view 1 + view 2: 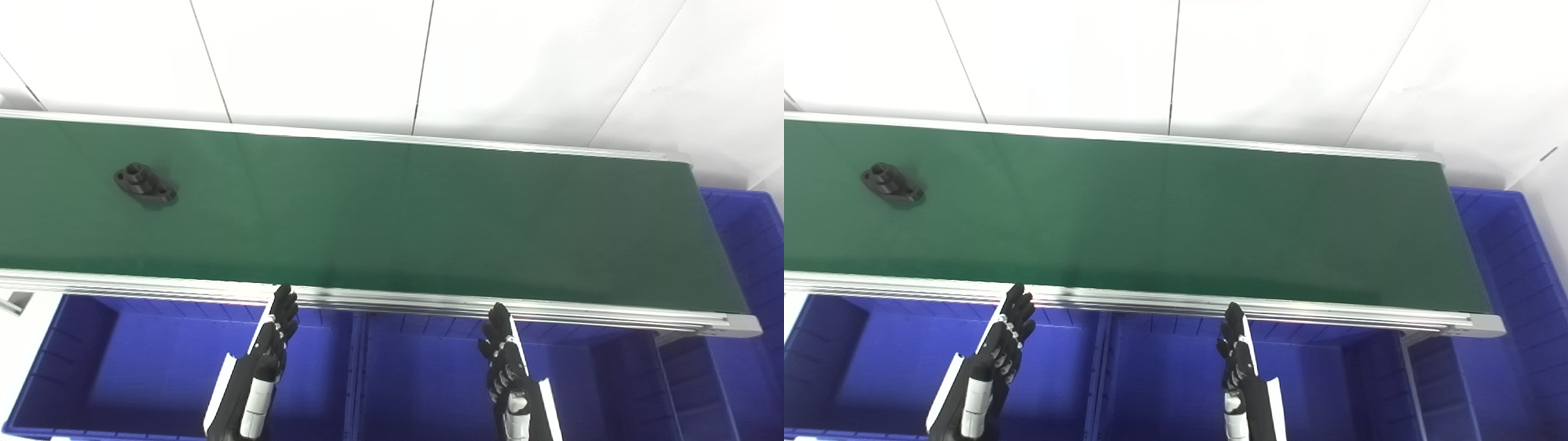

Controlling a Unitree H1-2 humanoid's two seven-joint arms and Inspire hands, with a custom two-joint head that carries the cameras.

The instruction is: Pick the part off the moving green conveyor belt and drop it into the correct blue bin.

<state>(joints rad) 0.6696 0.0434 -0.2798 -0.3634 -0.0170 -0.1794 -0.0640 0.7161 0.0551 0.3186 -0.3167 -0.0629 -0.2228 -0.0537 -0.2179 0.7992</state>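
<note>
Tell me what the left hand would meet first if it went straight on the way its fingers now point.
Probably the near aluminium rail of the conveyor belt: the left hand hangs over a blue bin, fingertips almost at the rail. Depth is unclear, so it might pass above onto bare belt. The black part lies far left, off that line.

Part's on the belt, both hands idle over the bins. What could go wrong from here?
1. The black part lies far left on the green belt, well away from the left hand; a mistimed reach on a moving belt may miss it.
2. It sits low and flat, so open fingers could slip off.
3. Several blue bins adjoin; a wrong-bin drop is possible.
</note>
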